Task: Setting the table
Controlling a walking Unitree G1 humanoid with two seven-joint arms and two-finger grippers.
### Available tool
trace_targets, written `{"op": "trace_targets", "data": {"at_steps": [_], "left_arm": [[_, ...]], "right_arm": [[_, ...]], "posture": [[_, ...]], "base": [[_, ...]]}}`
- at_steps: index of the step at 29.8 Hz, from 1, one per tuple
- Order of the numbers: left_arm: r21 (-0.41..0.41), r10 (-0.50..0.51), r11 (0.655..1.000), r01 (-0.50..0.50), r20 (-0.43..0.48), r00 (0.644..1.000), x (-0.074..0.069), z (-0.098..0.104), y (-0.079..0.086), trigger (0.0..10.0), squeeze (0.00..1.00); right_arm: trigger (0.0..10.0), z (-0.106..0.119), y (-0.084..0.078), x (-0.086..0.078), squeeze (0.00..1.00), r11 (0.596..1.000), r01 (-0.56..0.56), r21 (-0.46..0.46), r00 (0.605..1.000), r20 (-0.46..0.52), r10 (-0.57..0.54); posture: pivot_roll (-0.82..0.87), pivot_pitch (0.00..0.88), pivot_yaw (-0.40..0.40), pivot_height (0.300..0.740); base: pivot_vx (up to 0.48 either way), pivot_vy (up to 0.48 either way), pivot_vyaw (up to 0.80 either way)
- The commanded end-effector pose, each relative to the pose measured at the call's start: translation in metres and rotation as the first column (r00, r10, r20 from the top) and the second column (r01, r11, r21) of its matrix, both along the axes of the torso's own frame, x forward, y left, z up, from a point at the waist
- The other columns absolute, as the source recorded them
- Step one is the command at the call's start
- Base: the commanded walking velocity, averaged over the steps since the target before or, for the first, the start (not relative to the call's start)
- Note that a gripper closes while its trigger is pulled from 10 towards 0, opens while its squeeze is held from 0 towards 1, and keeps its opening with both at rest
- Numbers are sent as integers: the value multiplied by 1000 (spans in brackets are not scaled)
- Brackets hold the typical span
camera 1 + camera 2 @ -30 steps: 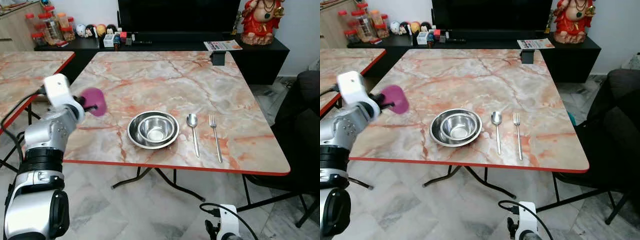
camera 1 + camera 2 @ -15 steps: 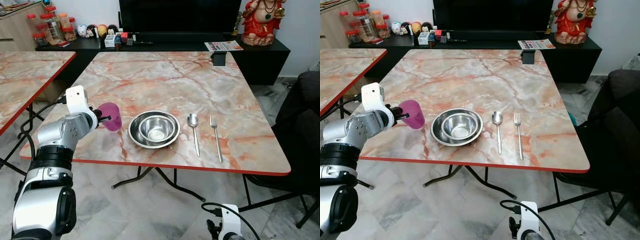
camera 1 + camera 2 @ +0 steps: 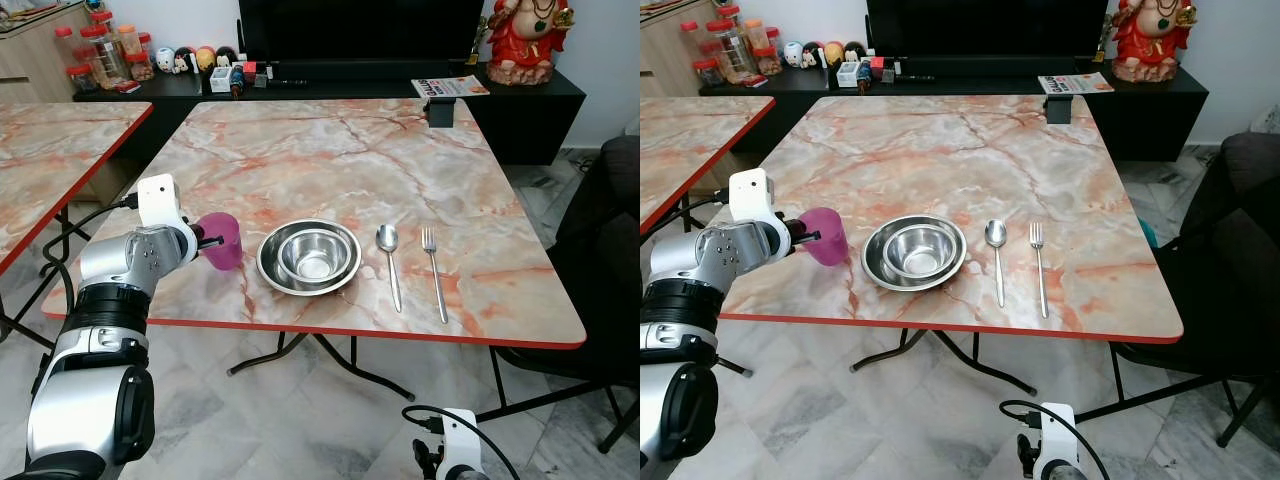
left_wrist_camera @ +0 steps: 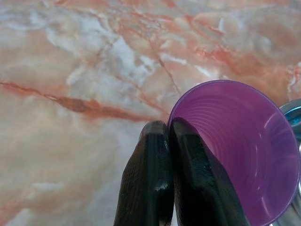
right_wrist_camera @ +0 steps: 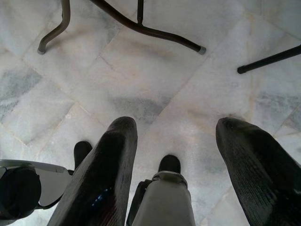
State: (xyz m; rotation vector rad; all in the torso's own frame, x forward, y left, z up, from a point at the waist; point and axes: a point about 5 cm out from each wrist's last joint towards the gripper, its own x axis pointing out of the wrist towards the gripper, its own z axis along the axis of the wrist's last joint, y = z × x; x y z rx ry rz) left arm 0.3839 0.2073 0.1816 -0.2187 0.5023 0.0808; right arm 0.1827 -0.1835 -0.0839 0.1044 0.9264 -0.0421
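Setting down purple cup point(image 3: 222, 241), mouth up.

A black TV point(image 3: 358, 30) stands on a long black cabinet point(image 3: 520, 112) at the back; a red figurine point(image 3: 517, 38) sits at its right end, a magazine point(image 3: 450, 87) beside it; small toys point(image 3: 190, 62) and red-lidded jars point(image 3: 98, 55) line the left end; a second marble table point(image 3: 50, 160) stands to the left; a dark chair point(image 3: 605, 260) is at the right; the floor point(image 3: 300, 420) is grey marble tile.
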Motion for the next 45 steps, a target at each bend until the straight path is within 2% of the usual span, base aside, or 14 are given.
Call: {"op": "trace_targets", "data": {"at_steps": [1,12,13,14,15,20,21,22,30,32,37,39,43,45], "left_arm": [[-13,-12,1000,12,3,1000,2,7,-3,10000,0],[-43,-13,999,12,-17,1000,2,4,-5,10000,0],[-41,-11,999,10,-17,1000,2,4,-5,10000,431],[-41,-11,999,10,-17,1000,2,4,-5,10000,431],[-42,-9,999,8,-17,1000,2,4,-5,10000,1000],[-45,-10,999,9,-12,1000,3,5,-5,10000,1000],[-46,-12,999,11,-8,1000,3,5,-5,10000,294],[-50,-12,999,12,-1,1000,3,7,-6,10000,0],[-37,-14,999,16,44,999,5,16,-5,10000,0],[-4,-8,1000,8,138,990,7,31,-2,10000,0],[102,35,989,-103,521,853,3,84,15,10000,0],[143,104,956,-256,651,752,-11,101,35,10000,0],[146,115,948,-283,670,733,-13,103,39,10000,0],[254,229,814,-522,686,691,-45,84,88,10000,0]], "right_arm": [[10000,0,1,1,0,1000,12,9,1000,0,-12],[10000,0,2,0,0,1000,10,11,1000,-2,-10],[10000,0,2,0,0,1000,10,11,1000,-3,-10],[10000,0,2,0,0,1000,10,11,1000,-3,-10],[10000,0,2,0,0,1000,11,11,1000,-3,-11],[10000,-1,3,0,0,1000,12,11,1000,-5,-12],[10000,-1,3,0,0,1000,13,12,1000,-4,-13],[10000,0,3,0,0,1000,14,13,1000,-3,-14],[10000,0,3,1,0,1000,14,14,1000,-2,-14],[10000,0,2,1,0,1000,15,13,1000,0,-15],[10000,1,0,3,0,1000,21,13,1000,7,-21],[10000,1,0,3,0,999,29,16,999,13,-29],[10000,1,0,3,0,999,31,17,999,14,-31],[10000,1,1,2,0,999,28,20,999,14,-28]], "posture": [[-30,0,52,709],[-31,0,55,709],[-32,0,55,709],[-32,0,55,709],[-32,0,55,709],[-31,0,57,709],[-31,0,57,709],[-31,0,57,709],[-29,0,53,709],[-27,0,48,709],[-27,0,41,709],[-24,0,38,709],[-24,0,38,709],[0,0,28,709]], "base": [[0,0,0],[0,0,0],[0,0,0],[0,0,0],[0,0,0],[0,0,0],[0,0,0],[0,0,0],[0,0,0],[0,0,0],[0,0,0],[0,0,0],[0,0,0],[0,0,0]]}}
